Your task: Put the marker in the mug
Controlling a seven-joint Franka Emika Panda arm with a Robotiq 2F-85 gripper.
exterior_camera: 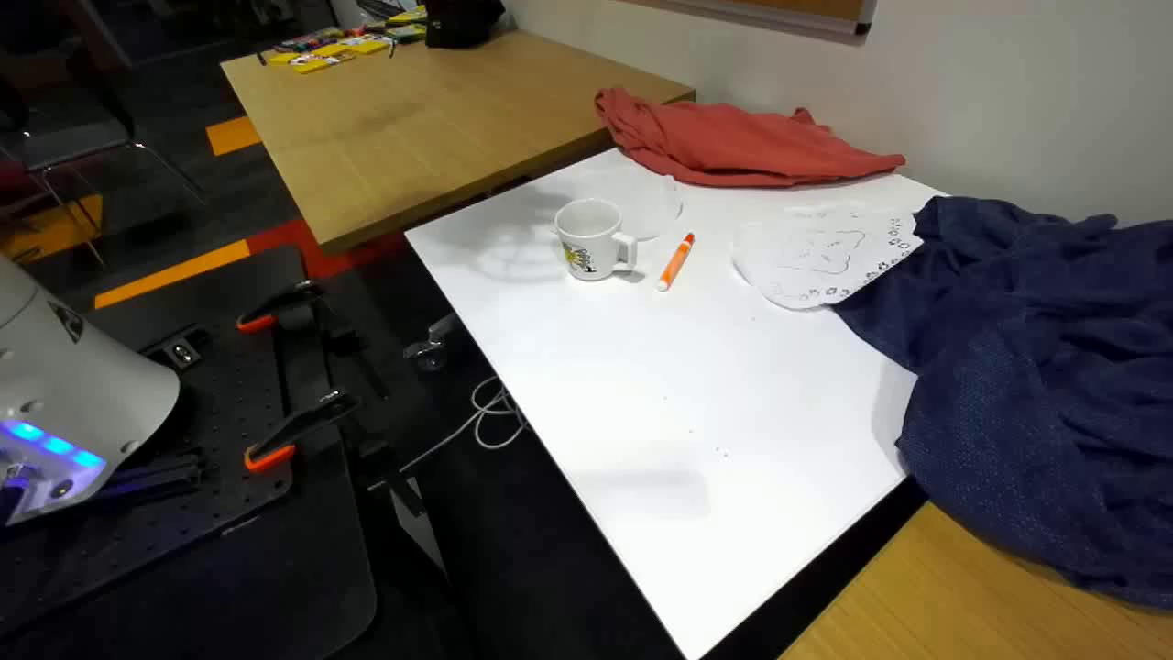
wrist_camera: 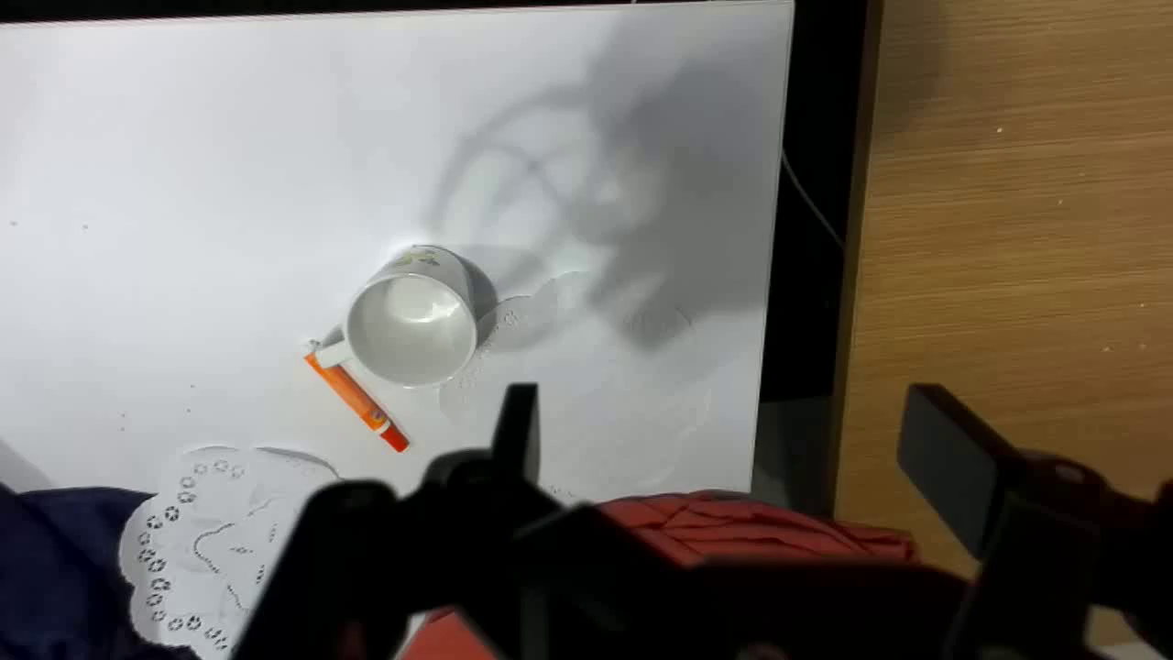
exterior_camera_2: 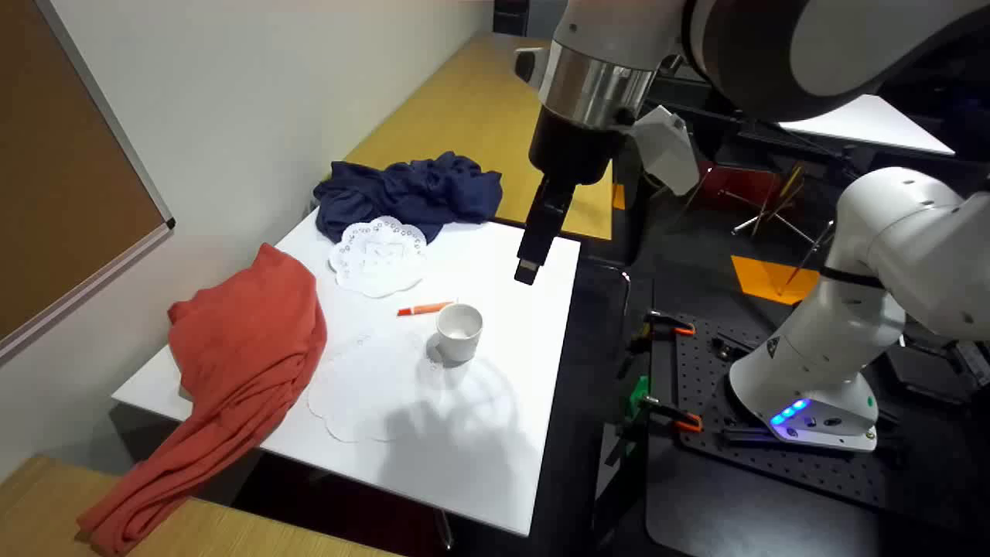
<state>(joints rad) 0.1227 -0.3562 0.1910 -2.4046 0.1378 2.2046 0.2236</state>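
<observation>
A white mug with a printed design stands upright on the white table, in both exterior views point(exterior_camera: 588, 246) point(exterior_camera_2: 459, 334) and in the wrist view point(wrist_camera: 412, 332). An orange marker lies flat beside the mug's handle, in both exterior views point(exterior_camera: 676, 263) point(exterior_camera_2: 424, 309) and in the wrist view point(wrist_camera: 356, 396). In the wrist view the handle overlaps the marker's pale end. My gripper is open and empty, its two fingers wide apart in the wrist view point(wrist_camera: 724, 431). In an exterior view the gripper point(exterior_camera_2: 529, 267) hangs above the table, apart from mug and marker.
A red cloth point(exterior_camera: 742, 147) and a dark blue cloth point(exterior_camera: 1054, 367) lie at the white table's point(exterior_camera: 623, 394) edges. A printed white doily point(exterior_camera_2: 379, 257) lies near the marker; a paler one point(exterior_camera_2: 375, 394) lies by the mug. Wooden tables point(exterior_camera: 440, 119) adjoin.
</observation>
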